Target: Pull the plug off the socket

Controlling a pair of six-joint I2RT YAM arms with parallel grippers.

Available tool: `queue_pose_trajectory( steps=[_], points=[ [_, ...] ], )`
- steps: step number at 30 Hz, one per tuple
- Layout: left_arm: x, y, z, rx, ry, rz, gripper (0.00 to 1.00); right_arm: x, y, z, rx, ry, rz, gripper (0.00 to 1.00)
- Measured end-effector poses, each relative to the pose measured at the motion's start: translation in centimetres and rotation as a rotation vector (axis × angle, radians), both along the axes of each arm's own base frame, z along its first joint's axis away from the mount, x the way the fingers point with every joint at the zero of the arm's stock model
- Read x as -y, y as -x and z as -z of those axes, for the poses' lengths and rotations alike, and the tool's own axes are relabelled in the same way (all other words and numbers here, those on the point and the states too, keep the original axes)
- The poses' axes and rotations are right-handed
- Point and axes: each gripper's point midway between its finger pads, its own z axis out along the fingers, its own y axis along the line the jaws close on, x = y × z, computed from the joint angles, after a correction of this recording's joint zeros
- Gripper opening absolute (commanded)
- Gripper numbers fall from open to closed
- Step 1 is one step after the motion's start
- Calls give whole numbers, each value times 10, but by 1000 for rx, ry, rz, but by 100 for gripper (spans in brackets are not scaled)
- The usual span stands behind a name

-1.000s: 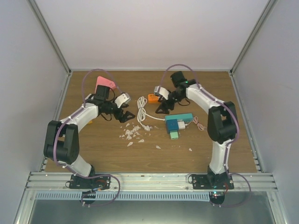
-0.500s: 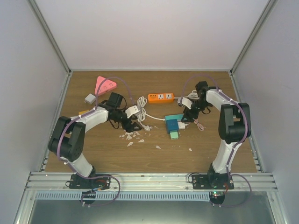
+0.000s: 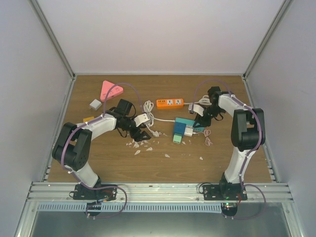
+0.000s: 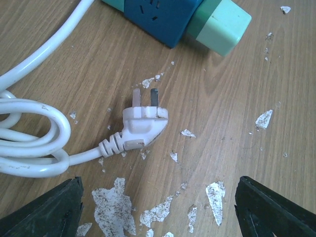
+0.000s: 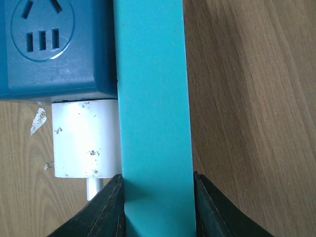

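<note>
My right gripper (image 5: 157, 207) pinches the teal plastic power strip (image 5: 152, 98); the white plastic charger block (image 5: 86, 138) lies along its side, touching. My left gripper (image 4: 159, 211) is spread.

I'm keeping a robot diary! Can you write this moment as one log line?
left gripper: open over white plug | white plug: loose on table, prongs bare | right gripper: shut on teal strip

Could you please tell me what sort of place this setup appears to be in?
Probably a robot lab test cell: plain white walls framed in aluminium enclose a wooden table, with practice props like an orange power strip and a pink triangular socket on it.
</note>
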Motion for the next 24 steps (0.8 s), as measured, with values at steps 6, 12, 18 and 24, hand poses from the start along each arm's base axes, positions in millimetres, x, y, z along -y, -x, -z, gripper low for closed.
queue_pose_trajectory(
  steps=[6,12,18,24],
  points=[
    [0,0,0,0,0,-1,86,-7,6,-1,-74,-83,15,13],
    [1,0,-3,-3,17,4,87,-20,31,-1,-245,-225,27,13],
    [3,-7,-10,36,27,11,89,-33,53,0,-425,-334,58,13],
    [6,-23,-25,108,28,10,89,-28,49,5,-532,-390,162,31]
  ],
)
